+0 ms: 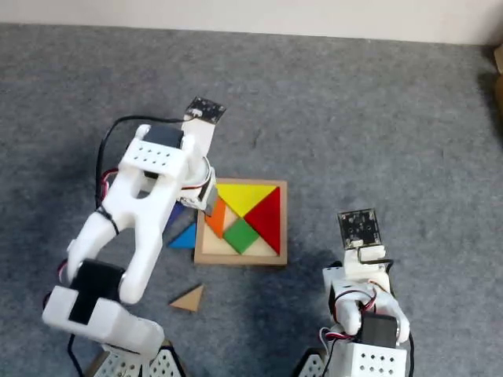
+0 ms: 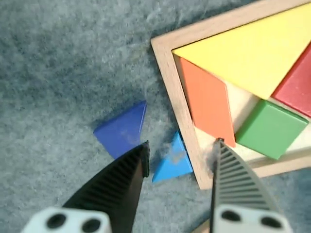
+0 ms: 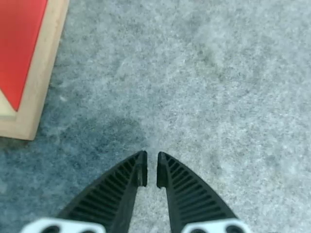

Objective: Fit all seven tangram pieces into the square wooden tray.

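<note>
- A square wooden tray [image 1: 240,260] lies on a grey, felt-like counter [image 1: 377,118], near the middle of the high view.
- Four coloured pieces sit inside the tray. A large yellow triangle [image 1: 245,196] fills the side farthest from the arms, and a large red triangle [image 1: 269,220] fills the side nearest the right arm.
- An orange parallelogram [image 2: 206,102] lies along the tray wall nearest the left arm. A green square [image 1: 242,234] sits just beside it, near the tray's centre.
- Bare wood shows in the tray along the side closest to the arms.
- Three pieces lie outside on the counter. A light blue triangle [image 2: 171,160] sits just beside the tray's outer wall, on the left arm's side.
- A dark blue triangle [image 2: 124,130] lies close beside the light blue one, a little farther from the tray.
- A plain wooden triangle [image 1: 189,298] lies well apart from both, nearer the arm bases.
- The left arm stretches over the counter, with its end effector [image 2: 182,144] above the tray's edge. Its fingers are spread wide and hold nothing.
- One fingertip sits over the tray rim by the orange piece and the other by the dark blue triangle. The light blue triangle shows between them.
- The right arm is folded back near its base, away from the pieces.
- The right end effector [image 3: 151,167] points down at bare counter, its fingers drawn almost together with a thin gap, gripping nothing. A tray corner lies off to one side of it.
</note>
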